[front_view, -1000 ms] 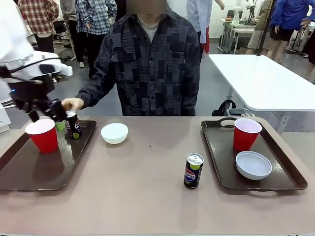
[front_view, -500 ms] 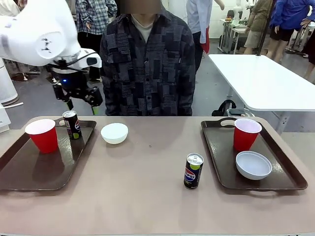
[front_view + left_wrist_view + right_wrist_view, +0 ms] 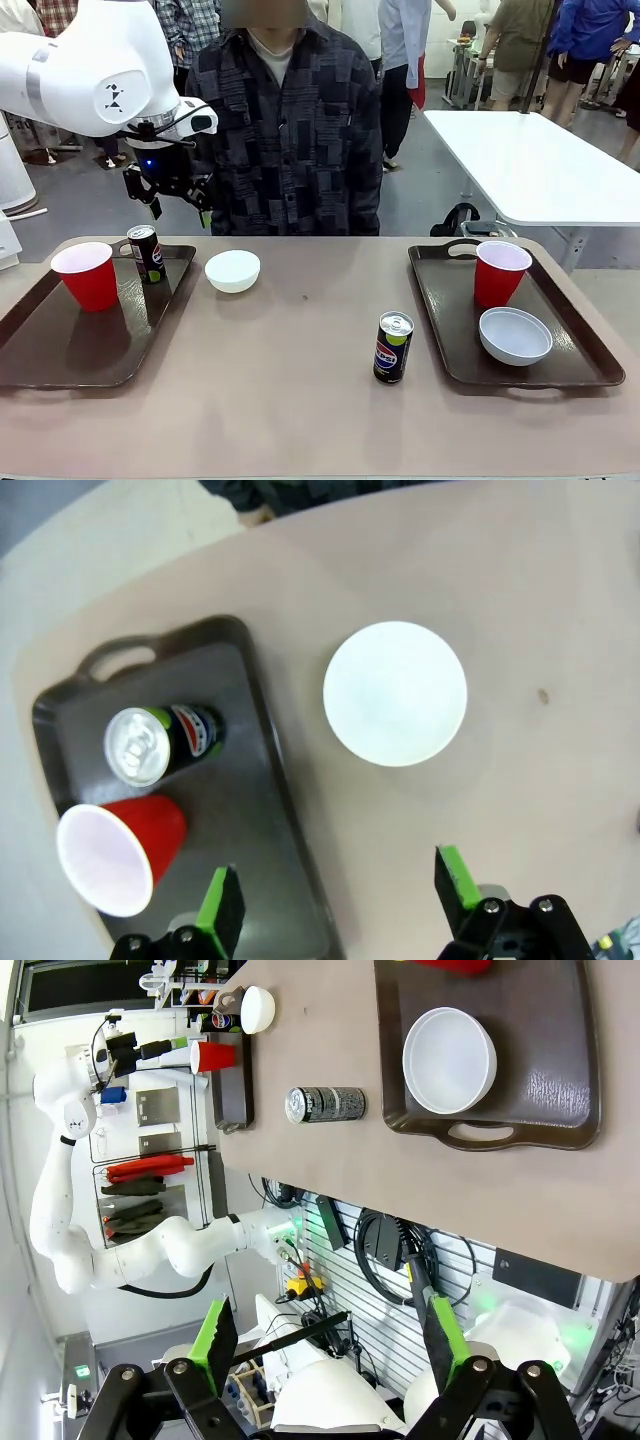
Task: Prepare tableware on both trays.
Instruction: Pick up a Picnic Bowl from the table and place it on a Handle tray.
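The left tray (image 3: 60,350) carries a red cup (image 3: 88,276) and an upright can (image 3: 147,254) at its far end. A white bowl (image 3: 232,270) sits on the worktop (image 3: 280,410) just beside that tray. The right tray (image 3: 452,320) holds the other red cup (image 3: 500,272) and the second bowl (image 3: 515,335). The second can (image 3: 393,347) stands on the worktop near its left rim. The left pincer (image 3: 180,212) hangs above the worktop's far edge, spread wide and empty. The right pincer (image 3: 328,1338) is likewise wide apart, gripping nothing.
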Robot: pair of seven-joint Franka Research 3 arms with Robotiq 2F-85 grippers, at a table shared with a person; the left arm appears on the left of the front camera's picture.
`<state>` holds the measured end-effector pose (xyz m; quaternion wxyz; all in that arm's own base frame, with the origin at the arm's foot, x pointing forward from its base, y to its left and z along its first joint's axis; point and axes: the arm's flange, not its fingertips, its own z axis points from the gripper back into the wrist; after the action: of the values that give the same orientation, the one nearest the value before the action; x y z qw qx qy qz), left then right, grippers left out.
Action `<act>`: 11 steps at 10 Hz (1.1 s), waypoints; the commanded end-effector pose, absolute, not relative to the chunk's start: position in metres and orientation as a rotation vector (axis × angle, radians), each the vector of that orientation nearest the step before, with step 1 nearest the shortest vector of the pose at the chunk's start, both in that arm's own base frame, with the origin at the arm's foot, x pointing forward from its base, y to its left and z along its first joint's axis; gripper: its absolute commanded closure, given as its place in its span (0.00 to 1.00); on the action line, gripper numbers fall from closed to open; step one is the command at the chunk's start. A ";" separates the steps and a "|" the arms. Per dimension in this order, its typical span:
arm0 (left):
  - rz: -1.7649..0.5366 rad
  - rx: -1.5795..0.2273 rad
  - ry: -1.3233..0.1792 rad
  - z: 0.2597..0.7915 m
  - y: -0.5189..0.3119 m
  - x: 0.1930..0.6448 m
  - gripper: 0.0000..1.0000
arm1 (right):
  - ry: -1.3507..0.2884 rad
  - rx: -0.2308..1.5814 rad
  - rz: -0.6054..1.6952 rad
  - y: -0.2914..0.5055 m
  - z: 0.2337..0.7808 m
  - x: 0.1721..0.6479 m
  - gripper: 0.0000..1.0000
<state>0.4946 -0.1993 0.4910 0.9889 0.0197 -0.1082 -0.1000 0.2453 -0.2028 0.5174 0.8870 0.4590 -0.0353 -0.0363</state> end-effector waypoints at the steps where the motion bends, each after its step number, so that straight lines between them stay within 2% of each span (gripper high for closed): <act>1: -0.202 0.039 -0.218 0.491 -0.200 0.495 0.00 | -0.082 0.964 -0.066 -0.203 0.516 0.244 0.02; 3: -0.167 -0.064 -0.147 0.448 -0.196 0.534 0.00 | -0.082 0.964 -0.066 -0.203 0.516 0.244 0.02; 5: -0.125 -0.088 -0.122 0.417 -0.198 0.552 0.00 | -0.082 0.964 -0.066 -0.203 0.516 0.244 0.02; 11: -0.084 0.015 -0.110 0.356 -0.219 0.582 0.00 | -0.082 0.964 -0.066 -0.203 0.516 0.244 0.02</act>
<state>0.5738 -0.2115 0.3584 0.9967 -0.0113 -0.0513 -0.0617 0.2452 -0.2026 0.5175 0.8871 0.4587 -0.0354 -0.0363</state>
